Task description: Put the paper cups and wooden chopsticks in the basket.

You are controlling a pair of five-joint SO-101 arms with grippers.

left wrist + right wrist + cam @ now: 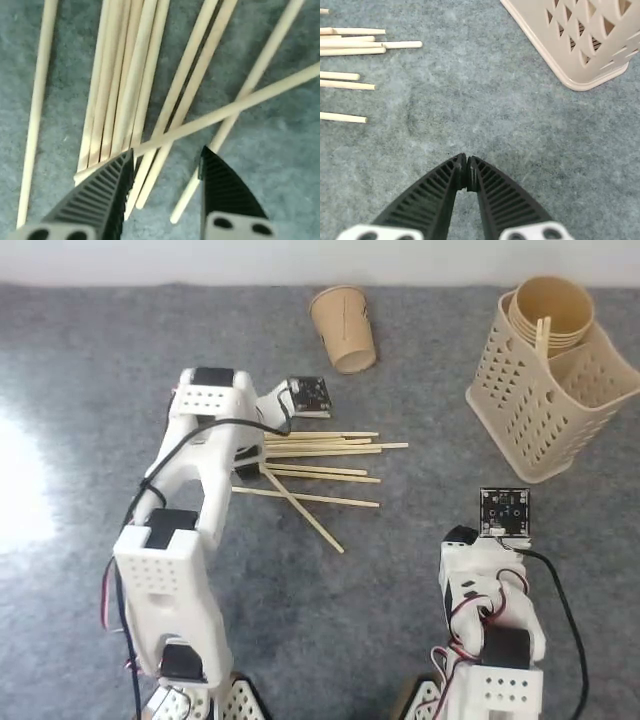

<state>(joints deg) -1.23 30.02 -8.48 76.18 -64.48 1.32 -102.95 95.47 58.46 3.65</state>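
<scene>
Wooden chopsticks [131, 90], under left end effector [166, 152], jaws apart

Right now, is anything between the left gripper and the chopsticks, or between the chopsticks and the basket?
Nothing visible. The left gripper is open right over the ends of the wooden chopsticks. From the pile to the basket lies bare grey mat; the fallen paper cup lies off to the side.

Grey felt-like tbl surface [80, 370]
</scene>
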